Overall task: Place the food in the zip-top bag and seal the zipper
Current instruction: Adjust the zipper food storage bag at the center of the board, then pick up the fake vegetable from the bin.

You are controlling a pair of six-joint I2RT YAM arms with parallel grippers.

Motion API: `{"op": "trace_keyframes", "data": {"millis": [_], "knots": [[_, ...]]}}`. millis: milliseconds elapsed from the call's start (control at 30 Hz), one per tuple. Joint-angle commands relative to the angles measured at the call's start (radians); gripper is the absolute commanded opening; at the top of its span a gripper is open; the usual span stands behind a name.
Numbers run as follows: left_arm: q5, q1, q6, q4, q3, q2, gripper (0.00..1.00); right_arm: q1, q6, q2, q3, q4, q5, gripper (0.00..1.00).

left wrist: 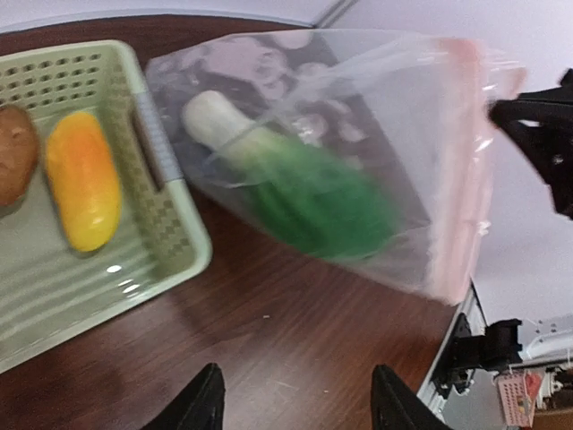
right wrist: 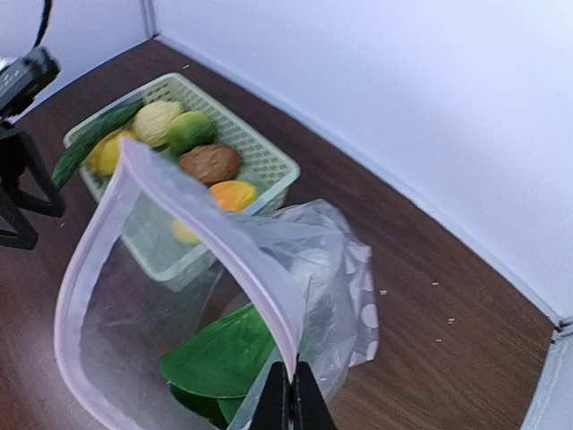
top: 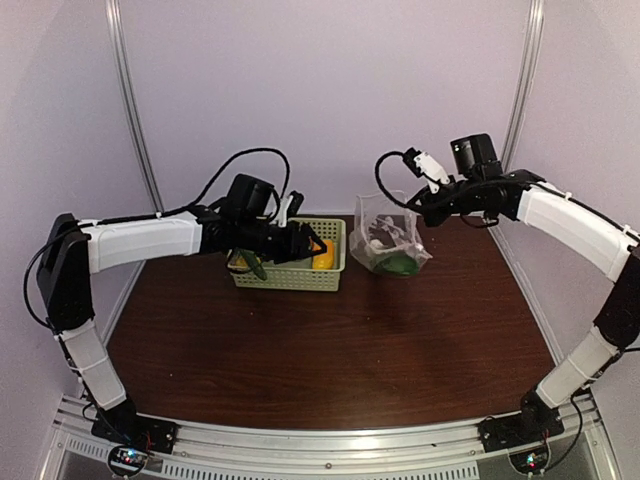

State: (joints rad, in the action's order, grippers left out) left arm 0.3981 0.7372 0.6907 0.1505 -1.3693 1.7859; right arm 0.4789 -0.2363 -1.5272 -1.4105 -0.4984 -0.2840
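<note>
The zip-top bag stands beside the basket, its mouth held open. My right gripper is shut on the bag's rim, pinching the pale pink zipper strip. Inside the bag lies a green leafy stalk with a white stem. In the top view my right gripper hangs over the bag's right side. My left gripper is open with nothing between its fingers, over the right end of the basket. More food lies in the basket: an orange piece, a brown piece, a dark green cucumber.
The pale green slatted basket sits at the back of the table, left of the bag, and my left gripper hovers over its right end. A white wall runs close behind both. The table's right edge and a metal rail lie just beyond the bag.
</note>
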Motion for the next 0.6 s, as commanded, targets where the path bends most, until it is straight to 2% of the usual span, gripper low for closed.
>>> {"op": "trace_keyframes", "data": {"millis": [0, 100, 200, 433, 567], "knots": [[-0.234, -0.092, -0.037, 0.251, 0.016, -0.065, 0.64, -0.103, 0.002, -0.011, -0.137, -0.033, 0.141, 0.00], [-0.306, -0.129, -0.008, 0.277, 0.071, -0.092, 0.68, -0.130, -0.027, -0.005, -0.197, -0.024, 0.217, 0.00], [-0.303, -0.178, 0.035, 0.287, 0.095, -0.088, 0.67, -0.131, -0.055, 0.020, -0.218, 0.009, 0.271, 0.00], [-0.217, -0.213, 0.091, 0.243, 0.118, -0.040, 0.61, -0.121, 0.005, 0.017, -0.109, 0.057, 0.169, 0.00], [-0.231, -0.213, 0.099, 0.243, 0.128, -0.044, 0.61, -0.118, 0.020, 0.033, -0.043, 0.084, 0.143, 0.00]]}}
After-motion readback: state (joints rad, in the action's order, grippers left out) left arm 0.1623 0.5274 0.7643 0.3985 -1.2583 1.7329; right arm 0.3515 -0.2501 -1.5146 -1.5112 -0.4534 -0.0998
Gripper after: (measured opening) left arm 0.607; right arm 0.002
